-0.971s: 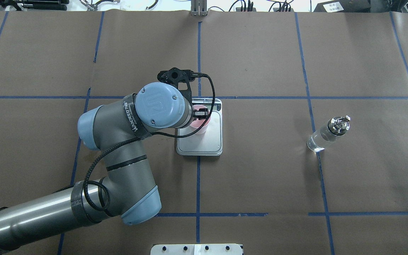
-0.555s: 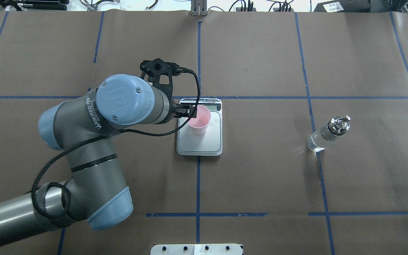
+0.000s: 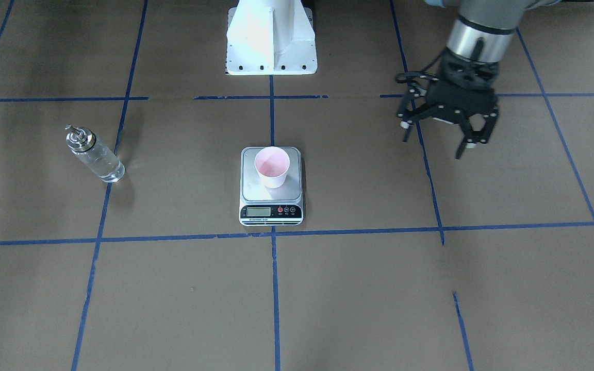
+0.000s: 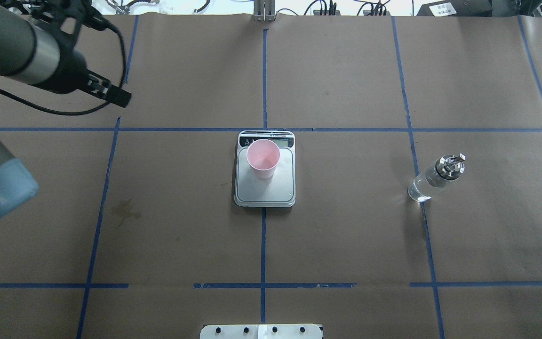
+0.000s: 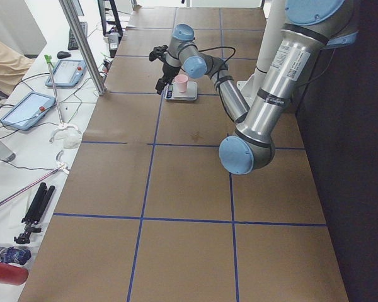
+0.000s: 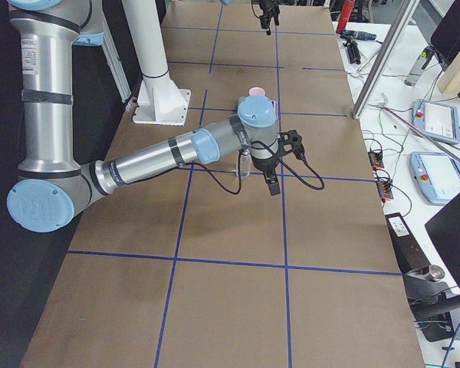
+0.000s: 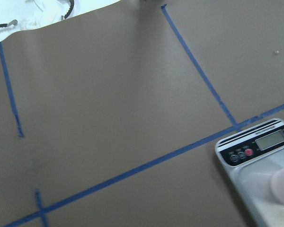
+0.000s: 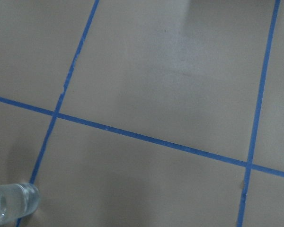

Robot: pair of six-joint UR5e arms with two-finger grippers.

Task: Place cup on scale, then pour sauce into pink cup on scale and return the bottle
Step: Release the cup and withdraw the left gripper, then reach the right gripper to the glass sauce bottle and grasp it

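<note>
Brown-paper table point(image 3: 328, 288) w/ blue tape grid point(image 3: 274, 288). Left gripper point(image 3: 433, 143) spread wide, empty, well apart from cup point(image 3: 271, 167). Right gripper point(image 6: 270, 182): empty.

Light falls evenly from above, soft and bright, so the brown paper point(image 4: 346, 70) looks matte and carries only faint shadows. From overhead the bottle point(image 4: 424, 187) throws a small bright patch of focused light at its base, its cap glints, and the scale point(image 4: 265, 188) shows a dull sheen. My left wrist camera burns out to white in its top left corner and leaves the cup point(image 7: 283, 184) a soft blur at its lower right edge. My right wrist camera is greyer, with the bottle's glass out of focus in its corner. Both side views sink into black beside my base.
</note>
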